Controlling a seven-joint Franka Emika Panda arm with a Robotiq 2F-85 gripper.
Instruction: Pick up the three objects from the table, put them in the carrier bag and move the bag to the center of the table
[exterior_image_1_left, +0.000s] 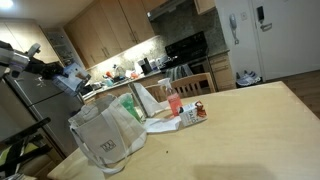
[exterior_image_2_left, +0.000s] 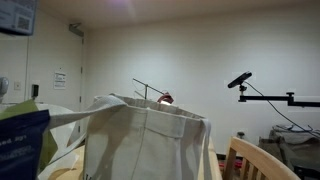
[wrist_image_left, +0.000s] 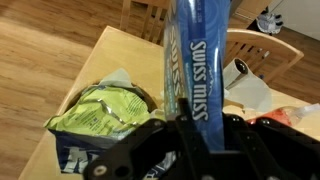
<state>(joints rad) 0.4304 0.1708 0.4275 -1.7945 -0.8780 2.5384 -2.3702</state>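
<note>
**Exterior view, table side.** The carrier bag (exterior_image_1_left: 105, 135) stands upright on the table (exterior_image_1_left: 250, 135), close to the edge nearest the arm (exterior_image_1_left: 30, 65) and toward the near corner. The red-and-white packet (exterior_image_1_left: 195, 112) lies further in toward the middle, just beside a pink-red bottle (exterior_image_1_left: 174, 100). The small pale item cannot be singled out. The end effector can be made out here, at the upper left.

**Exterior view, bag side.** The carrier bag (exterior_image_2_left: 150, 140) fills the foreground, its rim uppermost and slack. No end effector is seen.

**Wrist view.** The gripper (wrist_image_left: 195, 128) is closed onto one end of the light-blue Swiss Miss carton (wrist_image_left: 195, 60), which it holds on edge, clear of the tabletop. Below it a green crinkled packet (wrist_image_left: 105, 110) lies near a table corner. Whether that packet sits inside the bag cannot be told.

**Assessment.** One object appears to be in transit to the bag. The packet is unpacked and the bag is not centred. The next move calls for aligning the carton over the bag mouth, lowering it past the slack rim, then opening the fingers.
</note>
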